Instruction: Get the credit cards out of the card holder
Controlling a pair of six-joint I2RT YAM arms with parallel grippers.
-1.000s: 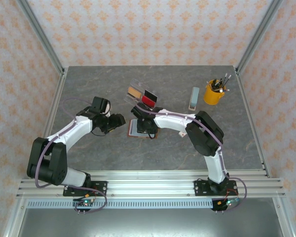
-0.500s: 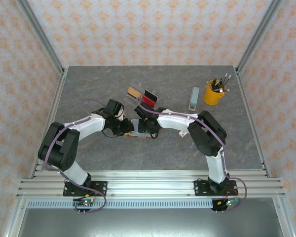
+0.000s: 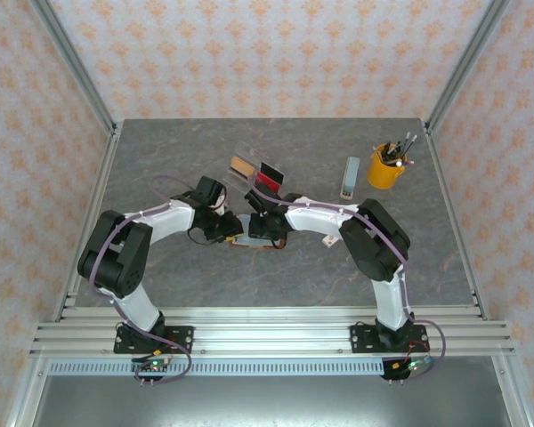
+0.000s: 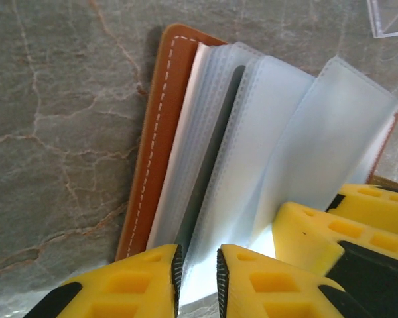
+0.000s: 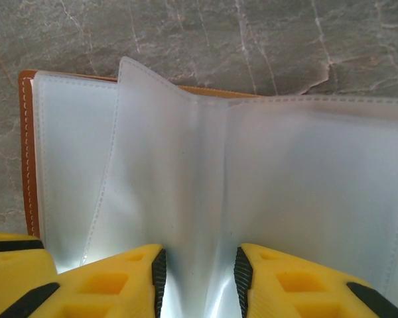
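Observation:
The card holder (image 3: pixel 249 243) lies open on the table between both grippers, its brown leather cover (image 4: pixel 160 132) under fanned translucent sleeves (image 5: pixel 73 152). My left gripper (image 3: pixel 236 233) is at its left edge, jaws (image 4: pixel 198 281) narrowed on a sleeve edge. A dark strip (image 4: pixel 215 152) shows between sleeves; I cannot tell if it is a card. My right gripper (image 3: pixel 262 233) stands over the sleeves, jaws (image 5: pixel 199 278) apart astride a raised fold. A tan credit card (image 3: pixel 242 165) and a red-and-black one (image 3: pixel 269 176) stand in the clear tray behind.
The clear acrylic tray (image 3: pixel 254 153) sits just behind the holder, its corner (image 4: pixel 391 16) showing in the left wrist view. A grey-blue box (image 3: pixel 351 177) and a yellow cup of pens (image 3: pixel 387 166) stand at the back right. The right finger (image 4: pixel 318 232) crowds my left jaws.
My left arm swung right to the card holder and its jaws closed from wide to narrow on a sleeve. The right gripper stayed on the holder.

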